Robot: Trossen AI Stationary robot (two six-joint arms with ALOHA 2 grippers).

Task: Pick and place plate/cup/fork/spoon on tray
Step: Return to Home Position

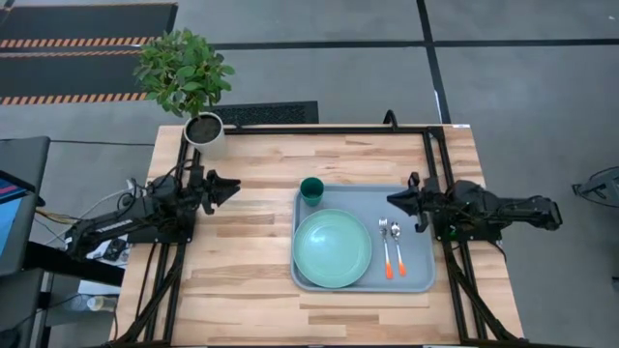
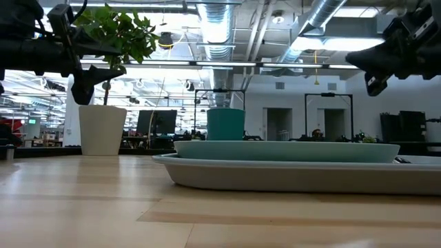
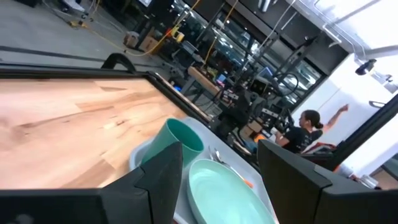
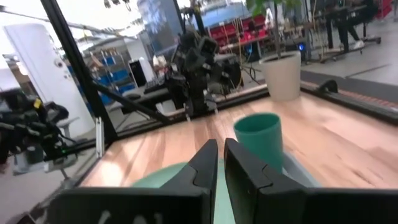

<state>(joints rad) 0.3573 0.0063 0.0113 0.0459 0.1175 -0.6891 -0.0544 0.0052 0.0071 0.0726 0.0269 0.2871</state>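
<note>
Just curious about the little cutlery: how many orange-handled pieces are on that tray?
2. The fork and the spoon lie side by side on the tray, right of the plate, fork nearer the plate. None seems hidden.

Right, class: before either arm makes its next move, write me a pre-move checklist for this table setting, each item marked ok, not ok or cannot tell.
1. Plate lies inside the tray: ok.
2. Cup stands upright in the tray's corner, beside the plate: ok.
3. Fork and spoon lie side by side on the tray, next to the plate: ok.
4. Left gripper empty, jaws apart, off the tray: ok.
5. Right gripper holds nothing, jaws nearly together, raised above the tray's edge: ok.
6. Cutlery touching each other: cannot tell.
</note>
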